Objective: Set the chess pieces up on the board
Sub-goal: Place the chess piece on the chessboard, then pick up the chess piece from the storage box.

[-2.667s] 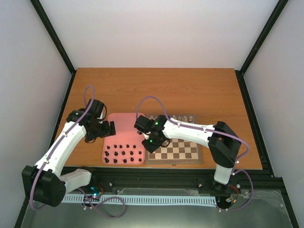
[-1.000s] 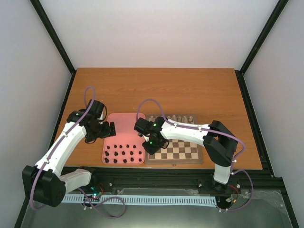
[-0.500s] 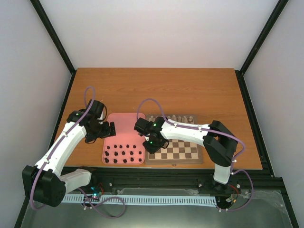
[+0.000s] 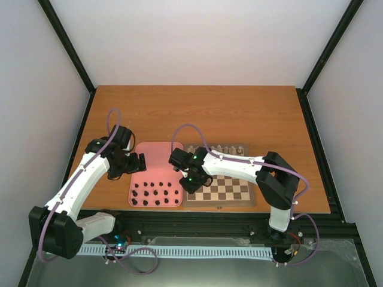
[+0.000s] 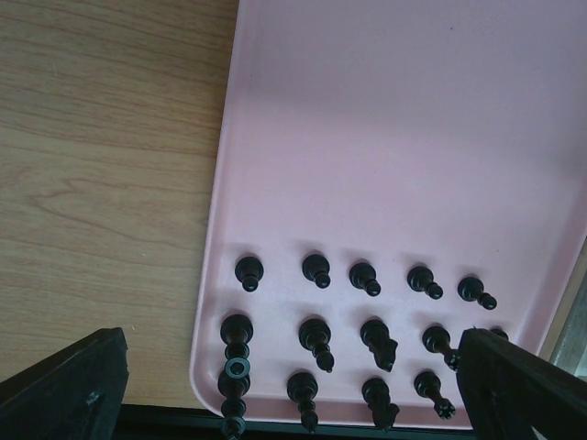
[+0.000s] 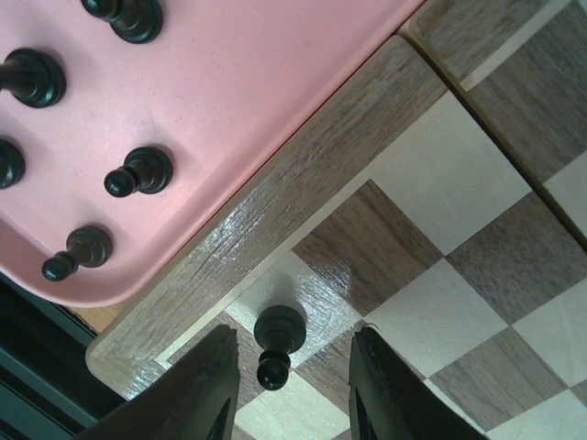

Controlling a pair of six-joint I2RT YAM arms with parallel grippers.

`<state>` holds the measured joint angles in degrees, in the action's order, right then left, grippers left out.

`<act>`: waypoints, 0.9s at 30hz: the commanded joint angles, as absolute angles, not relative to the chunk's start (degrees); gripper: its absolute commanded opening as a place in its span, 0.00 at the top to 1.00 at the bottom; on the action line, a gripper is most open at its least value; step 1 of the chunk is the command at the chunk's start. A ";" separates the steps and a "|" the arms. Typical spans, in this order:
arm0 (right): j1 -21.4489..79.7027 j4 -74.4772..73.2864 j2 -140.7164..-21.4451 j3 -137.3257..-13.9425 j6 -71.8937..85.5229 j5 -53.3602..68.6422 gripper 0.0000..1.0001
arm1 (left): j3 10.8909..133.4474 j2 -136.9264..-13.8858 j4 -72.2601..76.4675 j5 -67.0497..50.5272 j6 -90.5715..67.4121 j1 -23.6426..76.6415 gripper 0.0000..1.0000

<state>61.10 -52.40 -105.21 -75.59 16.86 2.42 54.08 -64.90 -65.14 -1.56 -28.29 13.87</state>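
Observation:
In the right wrist view a dark pawn (image 6: 278, 335) stands upright on a light square in the near-left corner of the board (image 6: 440, 183). My right gripper (image 6: 295, 353) is open around it, with a gap on each side of the pawn. Seen from the top, that gripper (image 4: 190, 178) hovers over the left edge of the board (image 4: 230, 191). Cream chess pieces (image 4: 221, 148) line the board's far row. Several dark chess pieces (image 5: 367, 339) stand in rows at the near end of the pink tray (image 5: 385, 137). My left gripper (image 5: 292, 344) hangs open above them, holding nothing.
The pink tray (image 4: 157, 156) lies right against the board's left side on the wooden table (image 4: 197, 113). The left arm (image 4: 90, 173) reaches over the tray's left edge. Black frame rails run along the table's near edge.
Since the earliest frame the right wrist has come down slightly. Over the last second it hardly moves. The left arm stays put.

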 commanded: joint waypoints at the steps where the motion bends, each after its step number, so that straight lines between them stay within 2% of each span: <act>1: 61.00 -51.12 -104.42 -76.29 15.87 2.63 0.62 | 55.72 -65.81 -63.98 -1.78 -28.79 13.62 0.00; 5: 61.00 -51.92 -103.69 -77.39 15.21 3.00 0.55 | 55.81 -66.18 -63.77 -1.82 -28.83 13.62 0.00; 11: 61.00 -53.42 -104.28 -84.37 12.13 5.32 0.50 | 56.64 -66.71 -63.81 -1.56 -28.84 13.62 0.00; 19: 61.02 -53.82 -112.01 -92.86 10.07 8.44 0.53 | 57.24 -66.26 -64.50 -0.76 -30.01 13.03 0.00; 27: 61.00 -53.44 -118.04 -96.86 9.29 10.71 0.55 | 57.34 -64.26 -66.01 -4.49 -27.89 4.05 0.00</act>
<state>61.10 -53.23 -116.29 -94.13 10.35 8.97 55.16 -65.84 -64.47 -3.07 -28.91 7.68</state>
